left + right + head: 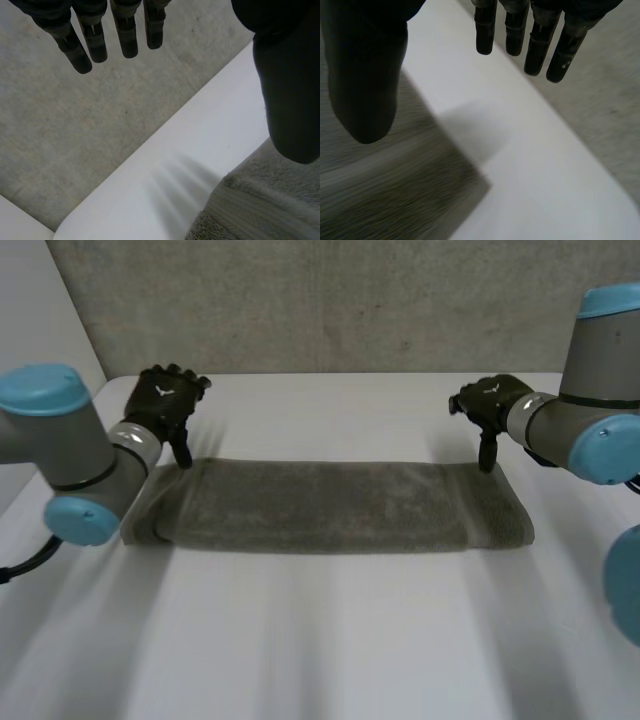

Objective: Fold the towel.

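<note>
Since the near part of the table (330,650) is bare, everything that matters sits mid-frame and beyond.

The towel (330,505) is grey and lies flat as a long band across the middle of the head view, running left to right. It looks already doubled lengthwise, with thick, rounded ends. My read: first fold done, end-to-end fold next.

Both hands sit at the band's far corners, probably because a corner grab for that fold starts there.

The left hand (160,405) is upper left of frame, back of the hand toward the camera, thumb pointing down at the far-left corner. In its wrist view the fingers (127,35) are straight and clear of the cloth, and the thumb (287,90) hangs over the towel. It is wide open with nothing pinched. I can't tell if the thumb tip touches.

The right hand (492,400), upper right, mirrors it. Its fingers (540,45) are straight and off the cloth, and its thumb (365,75) is over the far-right corner. It is open and empty too.

The left arm (60,460) comes in from the left edge, its elbow in front of the towel's left end. The right arm (590,430) comes in from the right edge.

Farthest back is a grey wall (330,300).
</note>
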`<action>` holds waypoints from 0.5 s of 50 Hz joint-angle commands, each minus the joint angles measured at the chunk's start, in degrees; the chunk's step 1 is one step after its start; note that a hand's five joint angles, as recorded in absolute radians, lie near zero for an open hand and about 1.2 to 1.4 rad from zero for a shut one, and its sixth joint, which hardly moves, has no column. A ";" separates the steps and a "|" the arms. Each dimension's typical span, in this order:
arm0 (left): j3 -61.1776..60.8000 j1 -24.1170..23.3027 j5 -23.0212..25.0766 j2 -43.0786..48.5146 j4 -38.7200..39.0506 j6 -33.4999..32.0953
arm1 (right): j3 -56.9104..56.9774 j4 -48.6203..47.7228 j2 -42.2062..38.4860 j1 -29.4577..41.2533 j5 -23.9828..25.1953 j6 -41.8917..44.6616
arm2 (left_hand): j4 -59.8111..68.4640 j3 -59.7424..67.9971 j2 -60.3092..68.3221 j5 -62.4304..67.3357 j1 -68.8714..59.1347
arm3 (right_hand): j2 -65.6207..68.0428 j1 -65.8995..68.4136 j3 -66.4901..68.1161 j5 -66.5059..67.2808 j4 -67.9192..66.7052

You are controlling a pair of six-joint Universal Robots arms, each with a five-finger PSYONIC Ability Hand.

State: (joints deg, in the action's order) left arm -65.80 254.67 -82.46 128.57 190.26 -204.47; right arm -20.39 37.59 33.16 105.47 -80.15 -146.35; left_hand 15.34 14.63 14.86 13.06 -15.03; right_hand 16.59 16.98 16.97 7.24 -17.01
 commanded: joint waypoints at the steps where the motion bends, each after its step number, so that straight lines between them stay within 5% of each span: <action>1: -14.26 0.47 0.64 -12.20 2.57 0.39 | -29.18 -6.74 18.00 -0.79 2.72 0.10 | -4.79 -4.08 -4.31 -12.50 4.48 | 3.08 2.69 2.70 2.43 -2.67; 3: -17.43 0.56 0.64 -14.22 3.89 0.30 | -42.66 -14.96 24.30 -1.31 2.89 0.80 | -4.79 -4.08 -4.31 -12.50 4.48 | 3.75 3.36 3.37 3.10 -3.33; 11: -31.74 0.47 0.72 -24.84 10.21 1.35 | -59.05 -29.22 26.44 -2.81 2.28 1.06 | -4.96 -4.24 -4.48 -12.67 4.65 | 12.62 12.24 12.24 11.98 -12.21; 25: -37.99 0.30 0.81 -29.95 10.83 10.41 | -61.18 -36.71 20.90 -6.24 0.69 5.11 | -4.96 -4.24 -4.48 -12.67 4.65 | 30.50 30.11 30.12 29.85 -30.08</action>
State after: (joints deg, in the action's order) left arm -102.67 254.81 -81.68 99.25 201.24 -196.94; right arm -82.81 2.44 56.22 100.18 -78.59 -143.23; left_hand 15.34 14.27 14.58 12.72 -14.91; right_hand 44.83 44.83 44.62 34.77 -44.67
